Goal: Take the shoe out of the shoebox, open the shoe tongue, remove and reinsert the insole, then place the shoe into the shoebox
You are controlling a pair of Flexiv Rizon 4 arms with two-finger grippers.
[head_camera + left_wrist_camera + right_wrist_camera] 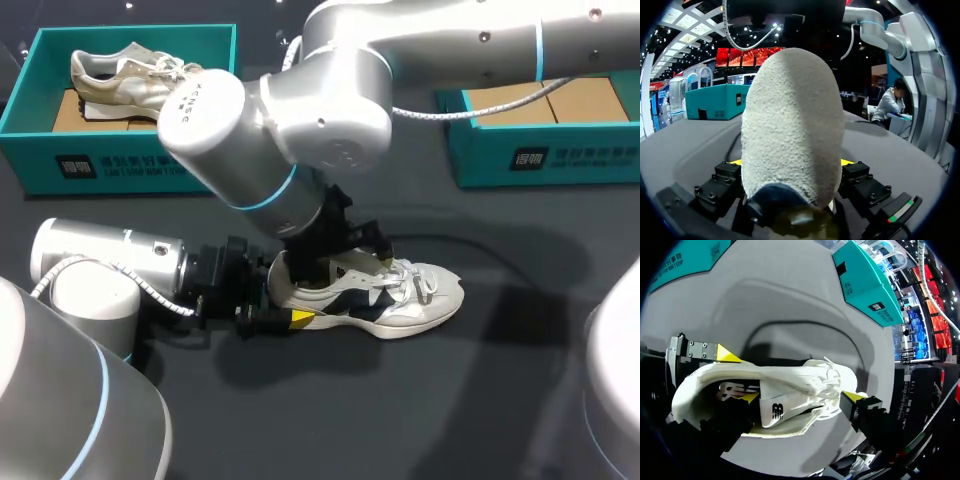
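1 step done: white-navy mesh sneaker (400, 295) unboxed, left gripper (791, 162) pinching heel, right gripper (802, 397) spread at sneaker's collar; tongue, insole etc. pending.

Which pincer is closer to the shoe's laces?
Right. The right pincer sits over the opening of the shoe, just by its laces; the left pincer is at the heel.

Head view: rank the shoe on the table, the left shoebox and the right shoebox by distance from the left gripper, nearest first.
From the left gripper:
1. white-and-navy shoe: on the table, heel in the gripper.
2. left shoebox: back left, with a beige shoe inside.
3. right shoebox: back right, across the table.
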